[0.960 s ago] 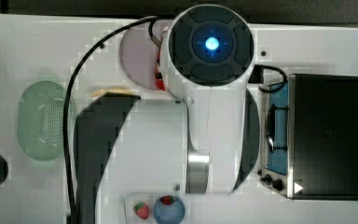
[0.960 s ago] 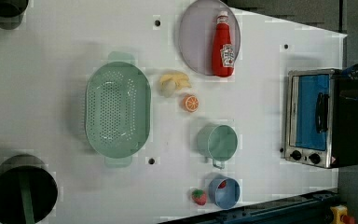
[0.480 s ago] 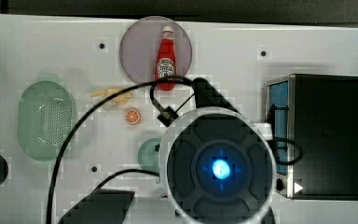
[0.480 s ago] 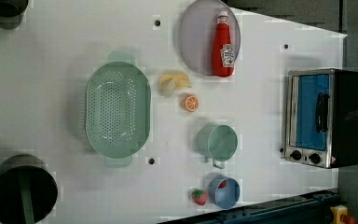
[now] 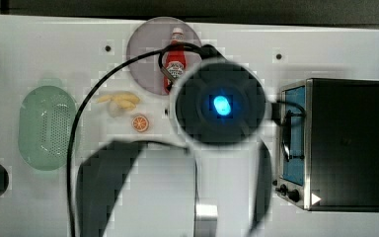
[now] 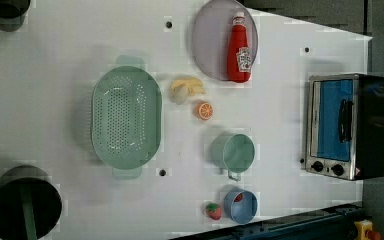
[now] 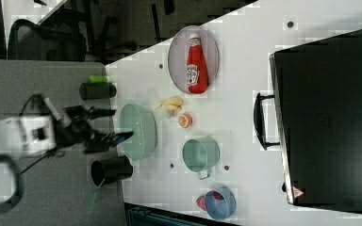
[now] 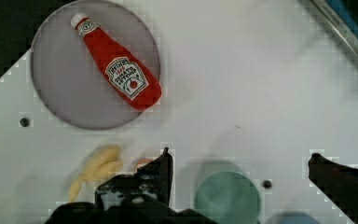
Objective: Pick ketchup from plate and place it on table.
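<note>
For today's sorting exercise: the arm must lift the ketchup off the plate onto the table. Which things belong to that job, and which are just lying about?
Belongs to the job:
ketchup, lying on the plate
plate
table
gripper, open

Just lying about:
green basket
green cup
blue cup
strawberry
orange half
toaster oven

Grey floor [image 7: 37, 75] runs along the right view's left, beside the white bench. A black mesh-backed office chair [image 7: 28, 40] stands at the right view's top left, dark clutter behind it. A dark strip [image 5: 187, 6] borders the top view's upper edge. Light even, shadows soft.
</note>
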`<state>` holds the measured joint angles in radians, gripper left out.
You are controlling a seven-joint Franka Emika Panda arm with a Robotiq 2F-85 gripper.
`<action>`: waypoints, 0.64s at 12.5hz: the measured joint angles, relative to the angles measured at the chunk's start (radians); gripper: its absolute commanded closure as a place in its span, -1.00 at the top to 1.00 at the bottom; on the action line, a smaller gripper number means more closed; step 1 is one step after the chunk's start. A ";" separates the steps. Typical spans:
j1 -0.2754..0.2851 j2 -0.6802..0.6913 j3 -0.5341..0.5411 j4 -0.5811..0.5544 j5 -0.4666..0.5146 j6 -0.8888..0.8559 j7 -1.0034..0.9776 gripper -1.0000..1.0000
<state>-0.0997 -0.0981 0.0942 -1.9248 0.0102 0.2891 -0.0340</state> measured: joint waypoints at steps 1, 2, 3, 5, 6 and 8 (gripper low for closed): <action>0.003 0.058 0.005 -0.010 0.003 0.050 0.000 1.00; 0.004 0.115 0.014 -0.021 0.002 0.083 0.000 1.00; 0.007 0.170 0.020 -0.030 0.004 0.113 0.000 1.00; 0.011 0.268 0.037 -0.038 0.001 0.182 -0.003 1.00; 0.015 0.313 0.040 -0.038 -0.005 0.227 -0.007 1.00; 0.021 0.391 0.046 -0.042 0.004 0.318 -0.048 1.00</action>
<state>-0.0790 0.2930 0.1399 -1.9668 0.0146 0.6069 -0.0820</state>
